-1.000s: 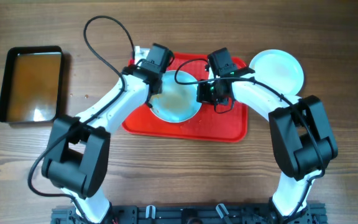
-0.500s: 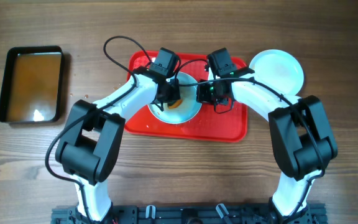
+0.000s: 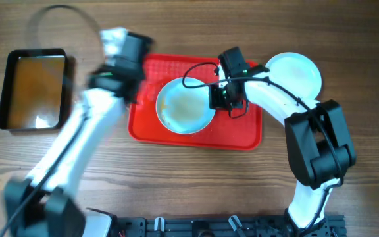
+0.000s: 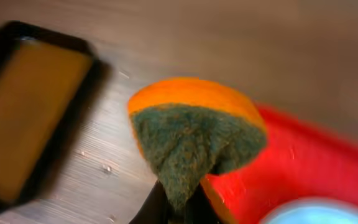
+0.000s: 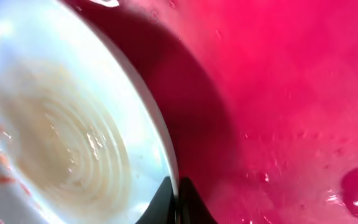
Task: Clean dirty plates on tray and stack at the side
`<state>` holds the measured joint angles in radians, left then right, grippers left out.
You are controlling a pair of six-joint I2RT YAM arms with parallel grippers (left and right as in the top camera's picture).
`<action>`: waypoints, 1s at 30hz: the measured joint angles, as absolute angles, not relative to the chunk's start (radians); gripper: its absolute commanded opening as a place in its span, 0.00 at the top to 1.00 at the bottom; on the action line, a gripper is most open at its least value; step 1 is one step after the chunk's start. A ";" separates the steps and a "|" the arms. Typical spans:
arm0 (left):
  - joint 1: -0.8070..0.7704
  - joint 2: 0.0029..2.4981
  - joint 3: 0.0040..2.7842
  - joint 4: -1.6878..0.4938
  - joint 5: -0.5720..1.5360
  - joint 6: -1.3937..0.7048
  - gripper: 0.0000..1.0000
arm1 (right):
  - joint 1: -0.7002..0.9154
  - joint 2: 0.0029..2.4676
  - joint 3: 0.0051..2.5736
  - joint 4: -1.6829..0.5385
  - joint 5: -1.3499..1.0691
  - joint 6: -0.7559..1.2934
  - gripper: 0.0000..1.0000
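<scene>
The dirty plate (image 3: 185,105) is being held on the red tray (image 3: 242,135), its right rim pinched by the right gripper (image 3: 221,97). The sponge (image 4: 197,140) is being clamped in the left gripper (image 4: 178,208) just beside the tray's left edge; the plate is lying to its right, the black pan (image 3: 35,89) to its left. The sponge's green face is being shown by the left wrist view alone, the overhead being blurred there

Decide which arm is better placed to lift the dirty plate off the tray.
Right. The right gripper grips the plate by its rim; the left gripper holds a sponge beside the red tray.
</scene>
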<state>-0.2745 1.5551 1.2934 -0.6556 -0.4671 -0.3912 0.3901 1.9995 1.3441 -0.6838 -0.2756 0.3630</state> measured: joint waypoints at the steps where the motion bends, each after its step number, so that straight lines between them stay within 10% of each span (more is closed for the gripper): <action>1: -0.195 1.520 1.295 -0.655 -0.416 -0.394 0.96 | 0.393 2.000 1.413 -0.748 -0.255 0.331 0.96; 8: 0.377 1.602 1.295 -0.680 0.014 -0.402 0.96 | 0.588 1.986 1.802 -0.957 0.207 0.213 0.96; 18: 0.532 1.709 1.295 -0.659 0.201 -0.402 0.96 | 0.978 1.984 1.810 -0.399 1.225 -0.612 0.96; 23: 0.532 1.709 1.295 -0.656 0.208 -0.402 0.96 | 1.023 1.982 1.810 -0.368 1.257 -0.697 0.96; 30: 0.532 1.709 1.295 -0.655 0.224 -0.402 0.96 | 0.748 1.975 1.817 -0.864 0.517 -0.031 0.96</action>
<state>0.5323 1.7092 1.2949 -0.6552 0.2245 -0.4023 0.7475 1.9755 1.8172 -0.8642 0.5175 -0.0311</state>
